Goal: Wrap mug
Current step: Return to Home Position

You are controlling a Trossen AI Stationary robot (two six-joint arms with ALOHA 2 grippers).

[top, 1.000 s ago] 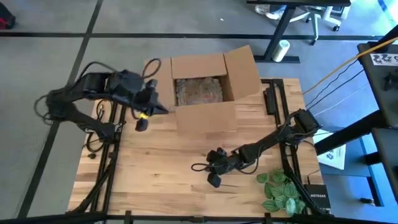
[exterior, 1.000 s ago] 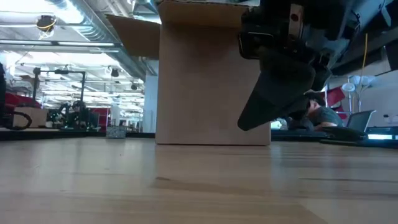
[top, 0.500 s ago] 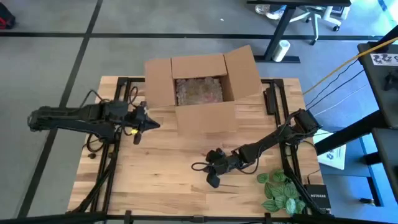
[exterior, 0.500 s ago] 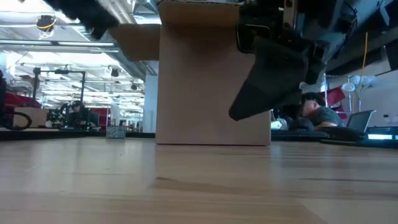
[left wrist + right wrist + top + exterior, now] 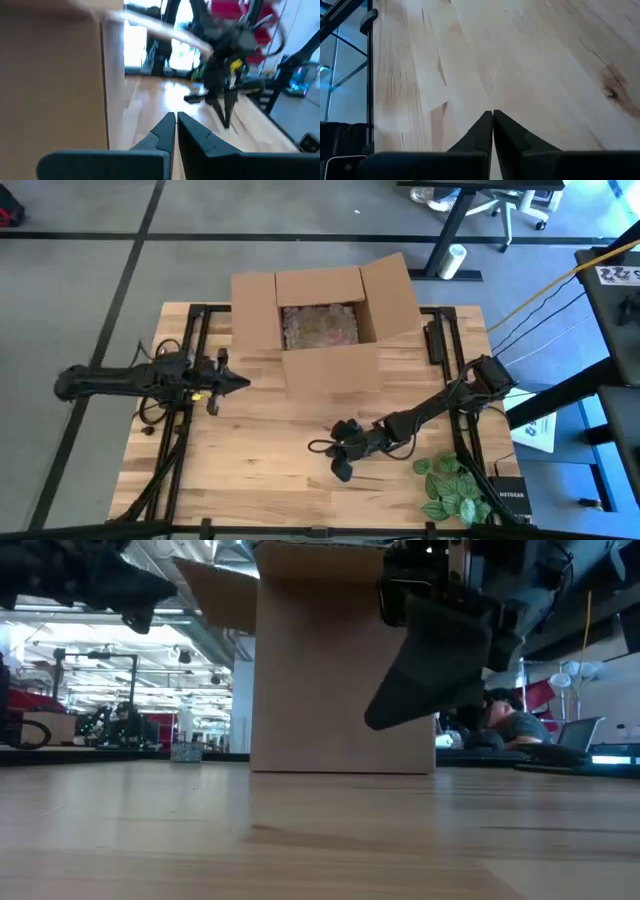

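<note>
Since its own wrist view shows it closed tip to tip on nothing, the left end effector (image 5: 232,383) is listed as empty.
- Posn: low over the surface (image 5: 260,450) near its left edge, arm stretched flat. Its long axis runs across the surface, with the tip aimed toward the box (image 5: 330,370).
- Box: near that tip, to its right & a little farther back. Flaps up, top open.
- Contents: bubble-wrapped bundles (image 5: 320,326) lie inside. The mugs themselves can't be seen under the wrap.
- Right end effector (image 5: 341,463): also closed & empty, low near front-centre of the surface, box well apart behind it.
- Nearer arm to box: left.
- Judgement: wrapping looks done. The coming move is prob. a retreat away from the box, with no grasp needed.
- Misc: plant (image 5: 448,485) at front right corner.
</note>
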